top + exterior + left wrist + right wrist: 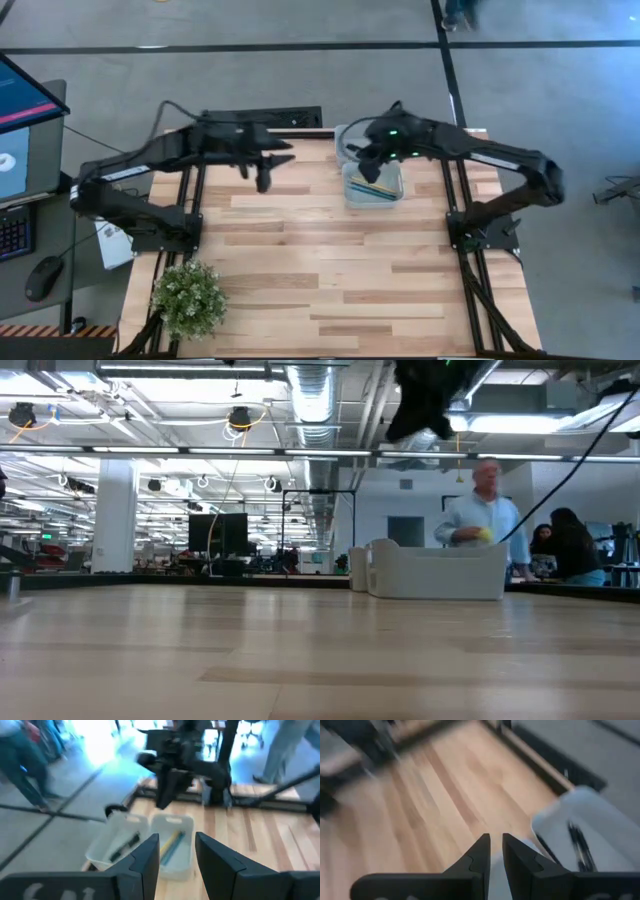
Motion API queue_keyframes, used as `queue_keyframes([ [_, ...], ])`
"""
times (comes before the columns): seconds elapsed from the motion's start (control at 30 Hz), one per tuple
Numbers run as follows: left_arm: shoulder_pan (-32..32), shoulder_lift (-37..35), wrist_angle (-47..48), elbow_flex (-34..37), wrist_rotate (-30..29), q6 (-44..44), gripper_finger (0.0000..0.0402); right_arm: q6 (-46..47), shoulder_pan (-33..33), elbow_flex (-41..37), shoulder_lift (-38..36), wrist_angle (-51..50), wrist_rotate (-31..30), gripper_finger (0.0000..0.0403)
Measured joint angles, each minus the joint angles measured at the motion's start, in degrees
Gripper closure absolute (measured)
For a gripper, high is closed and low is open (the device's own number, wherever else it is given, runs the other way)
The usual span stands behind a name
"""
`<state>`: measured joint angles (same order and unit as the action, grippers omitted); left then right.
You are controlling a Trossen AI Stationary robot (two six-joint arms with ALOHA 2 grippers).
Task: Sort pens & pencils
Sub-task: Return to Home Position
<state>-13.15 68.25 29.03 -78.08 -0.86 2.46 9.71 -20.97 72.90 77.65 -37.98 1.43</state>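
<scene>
The pens point(125, 847) lie in one bin point(116, 841), the pencils point(171, 846) in the next; sorting looks finished. The right end effector point(372, 172) hovers above, nearly closed and empty; the left end effector point(263, 181) moves part-open nearby. Next: retreat.

The high camera is looking straight down on the whole table point(330, 270) and both arms. The low camera is sitting at tabletop height, facing level across the wood toward the bins point(436, 570) and the room behind. Each of the 2 wrist cameras is peering past its own fingers, close in. All 4 views are sharing the bins.
</scene>
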Motion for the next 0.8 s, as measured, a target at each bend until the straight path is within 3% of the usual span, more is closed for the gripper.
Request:
queue_keyframes([
  [0.3,-1.68,-16.14,-2.62,8.47,-4.14,-3.06,0.0283,1.44,3.95,0.00,-16.82,6.20,-0.91,0.0331],
  [0.5,-1.64,-28.89,-7.63,20.79,-5.04,-5.15,0.0283,-3.17,13.33,-0.70,-24.61,7.65,-8.56,0.0331],
  [0.63,-1.64,-36.79,-10.09,29.25,-5.47,-6.19,0.0283,-5.06,20.63,-8.00,-28.97,13.79,-14.48,0.0331],
  [0.8,-1.63,-45.69,-15.61,39.81,-6.41,-6.90,0.0283,-6.01,27.17,-24.40,-34.29,29.50,-19.42,0.0331],
])
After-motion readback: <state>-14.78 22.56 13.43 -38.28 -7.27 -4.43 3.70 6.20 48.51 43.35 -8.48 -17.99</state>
